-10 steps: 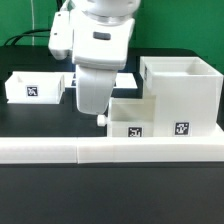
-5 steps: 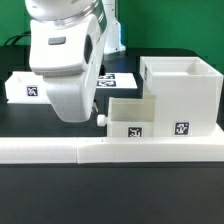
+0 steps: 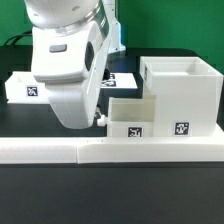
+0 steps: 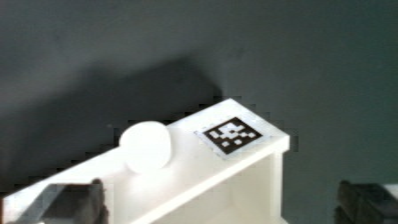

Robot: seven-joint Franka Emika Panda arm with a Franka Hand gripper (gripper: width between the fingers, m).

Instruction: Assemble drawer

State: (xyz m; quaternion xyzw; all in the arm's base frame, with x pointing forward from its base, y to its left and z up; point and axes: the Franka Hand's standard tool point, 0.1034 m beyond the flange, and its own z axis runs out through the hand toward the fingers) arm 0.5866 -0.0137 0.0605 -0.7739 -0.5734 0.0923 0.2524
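The drawer stands in three parts, two of them joined, on the black bench. Its tall case is upright at the exterior view's right, open at the top, with a square tag low on its near face. The near tray sits partly inside the case, sticking out on the left. It carries its own tag on the near side, and its round knob sticks out to the left. The far tray lies well apart at the exterior view's left, farther back. A long low rail runs across the near edge of the scene, and the marker board lies flat behind the trays. The arm hangs over the knob end of the near tray and hides its own fingers in that view. In the wrist view the end effector has its dark fingers spread wide and clamps nothing, with the knob and the tray's tag just ahead of them.
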